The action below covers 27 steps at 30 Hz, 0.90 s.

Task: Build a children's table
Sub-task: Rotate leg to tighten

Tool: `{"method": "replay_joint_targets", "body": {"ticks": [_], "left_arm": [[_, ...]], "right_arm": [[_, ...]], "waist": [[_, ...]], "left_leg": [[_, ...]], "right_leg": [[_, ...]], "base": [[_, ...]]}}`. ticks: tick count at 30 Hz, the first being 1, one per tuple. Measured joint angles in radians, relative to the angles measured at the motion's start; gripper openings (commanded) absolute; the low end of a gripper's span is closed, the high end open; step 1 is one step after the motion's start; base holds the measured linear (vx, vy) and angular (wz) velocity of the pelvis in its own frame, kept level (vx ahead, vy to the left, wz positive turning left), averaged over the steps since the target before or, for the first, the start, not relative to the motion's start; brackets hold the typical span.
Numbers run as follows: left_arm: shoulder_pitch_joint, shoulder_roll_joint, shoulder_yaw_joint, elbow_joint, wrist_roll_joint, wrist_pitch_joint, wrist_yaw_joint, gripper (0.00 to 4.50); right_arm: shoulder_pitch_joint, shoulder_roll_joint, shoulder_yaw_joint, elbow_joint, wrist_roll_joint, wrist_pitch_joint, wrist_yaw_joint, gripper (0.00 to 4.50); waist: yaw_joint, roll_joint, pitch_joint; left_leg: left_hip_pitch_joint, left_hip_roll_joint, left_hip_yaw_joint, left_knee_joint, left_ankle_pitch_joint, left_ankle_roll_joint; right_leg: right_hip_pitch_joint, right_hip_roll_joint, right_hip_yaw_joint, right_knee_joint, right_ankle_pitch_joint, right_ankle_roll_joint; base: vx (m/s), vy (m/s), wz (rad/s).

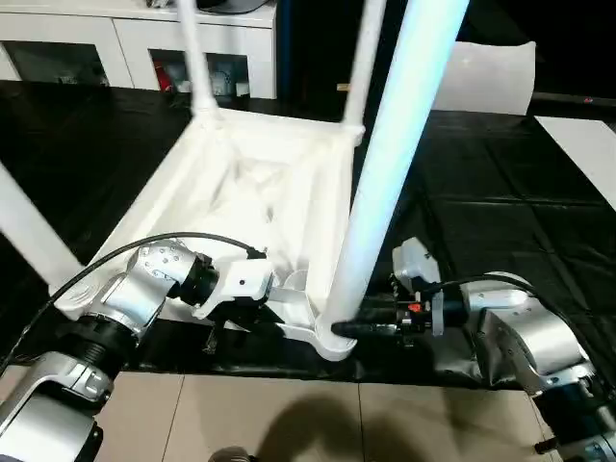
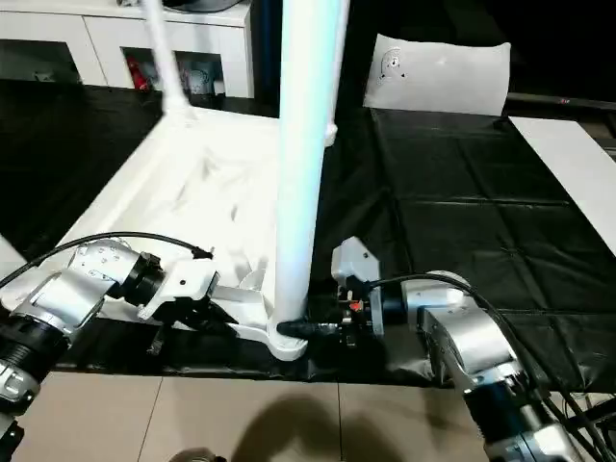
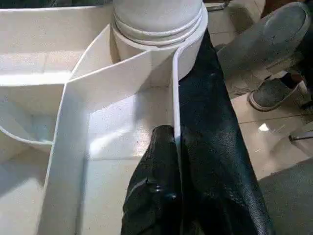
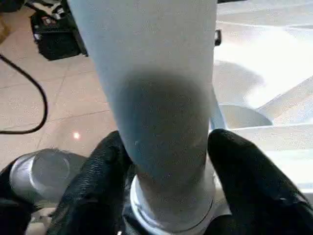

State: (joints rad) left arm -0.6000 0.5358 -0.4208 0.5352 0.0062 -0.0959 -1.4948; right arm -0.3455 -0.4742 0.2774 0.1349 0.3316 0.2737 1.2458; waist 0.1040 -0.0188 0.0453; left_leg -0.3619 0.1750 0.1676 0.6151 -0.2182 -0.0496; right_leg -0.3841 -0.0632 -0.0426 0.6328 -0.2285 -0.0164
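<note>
Pincers (image 4: 166, 161) around leg (image 1: 385, 173), on rim (image 3: 177, 98)

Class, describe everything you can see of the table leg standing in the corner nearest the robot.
The leg is a long, smooth white tube, plastic by its look, widening toward a ringed base. It stands nearly upright, leaning slightly, in the round corner socket of the upturned tabletop. The right hand has a black finger on each side of its base. The left hand pinches the tabletop's rim beside that socket.
</note>
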Motion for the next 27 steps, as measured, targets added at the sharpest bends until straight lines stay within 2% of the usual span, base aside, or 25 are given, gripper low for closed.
{"method": "replay_joint_targets", "body": {"ticks": [4,6,10,13,17,20,21,24,27], "left_arm": [[-0.004,0.002,0.000,0.006,0.000,0.000,-0.007,0.00],[-0.004,0.002,0.000,0.006,0.000,0.001,-0.008,0.00],[-0.004,0.000,0.005,0.005,-0.009,0.049,-0.007,0.00],[-0.003,-0.013,0.014,0.005,-0.010,0.086,0.014,0.00],[-0.003,-0.041,0.036,0.011,0.008,0.133,0.106,0.00],[-0.011,-0.096,0.074,0.023,0.028,0.228,0.237,0.00],[-0.019,-0.118,0.079,0.030,0.029,0.260,0.274,0.00],[-0.021,-0.172,0.107,0.031,0.029,0.327,0.383,0.00],[-0.042,-0.225,0.127,0.043,0.038,0.387,0.490,0.00]], "right_arm": [[-0.005,0.000,0.003,0.008,0.003,0.003,0.018,2.29],[-0.005,0.000,0.003,0.008,0.003,0.003,0.020,2.02],[-0.002,0.015,-0.004,0.006,0.012,0.030,0.008,1.93],[0.032,0.045,-0.031,-0.016,0.023,0.056,-0.046,1.91],[0.064,0.093,-0.069,-0.030,0.009,0.076,-0.176,1.91],[0.078,0.190,-0.124,-0.034,-0.048,0.089,-0.390,1.91],[0.076,0.211,-0.137,-0.034,-0.062,0.096,-0.453,1.91],[0.059,0.296,-0.176,-0.030,-0.095,0.139,-0.620,1.91],[0.013,0.377,-0.206,-0.001,-0.127,0.171,-0.783,1.90]], "waist": [[0.001,0.000,0.000],[0.003,0.000,0.000],[0.004,0.000,0.000],[0.003,0.001,0.000],[-0.012,0.002,0.001],[-0.038,0.005,0.003],[-0.047,0.006,0.003],[-0.061,0.006,0.004],[-0.066,0.010,0.006]], "left_leg": [[0.000,0.001,0.000,0.000,0.000,0.000],[0.000,0.001,0.000,0.000,0.000,0.000],[0.000,0.001,0.000,0.000,0.000,0.000],[0.001,0.001,0.000,0.000,0.001,-0.001],[0.004,0.001,0.001,-0.002,0.001,-0.009],[0.010,0.001,0.003,-0.004,0.003,-0.012],[0.010,0.001,0.003,-0.006,0.004,-0.014],[0.011,0.001,0.003,-0.014,0.006,-0.017],[0.011,0.002,0.002,-0.020,0.010,-0.021]], "right_leg": [[0.000,0.000,-0.001,0.000,0.000,0.000],[0.000,0.000,-0.001,0.000,0.000,0.000],[0.000,0.000,-0.001,0.000,0.000,0.000],[0.000,0.001,0.000,0.001,0.000,0.000],[0.002,0.001,0.000,0.000,0.003,-0.003],[0.003,0.001,0.003,0.000,0.006,-0.004],[0.003,0.001,0.003,-0.001,0.007,-0.003],[0.002,0.003,0.003,-0.002,0.007,-0.003],[0.000,0.005,0.002,-0.002,0.006,-0.002]], "base": [[0.000,0.000,0.00],[0.000,0.000,0.00],[0.000,0.000,0.00],[0.000,0.000,0.00],[0.000,0.000,0.00],[0.000,0.000,0.00],[0.000,0.000,0.00],[0.000,0.000,0.00],[0.000,0.000,0.00]]}}
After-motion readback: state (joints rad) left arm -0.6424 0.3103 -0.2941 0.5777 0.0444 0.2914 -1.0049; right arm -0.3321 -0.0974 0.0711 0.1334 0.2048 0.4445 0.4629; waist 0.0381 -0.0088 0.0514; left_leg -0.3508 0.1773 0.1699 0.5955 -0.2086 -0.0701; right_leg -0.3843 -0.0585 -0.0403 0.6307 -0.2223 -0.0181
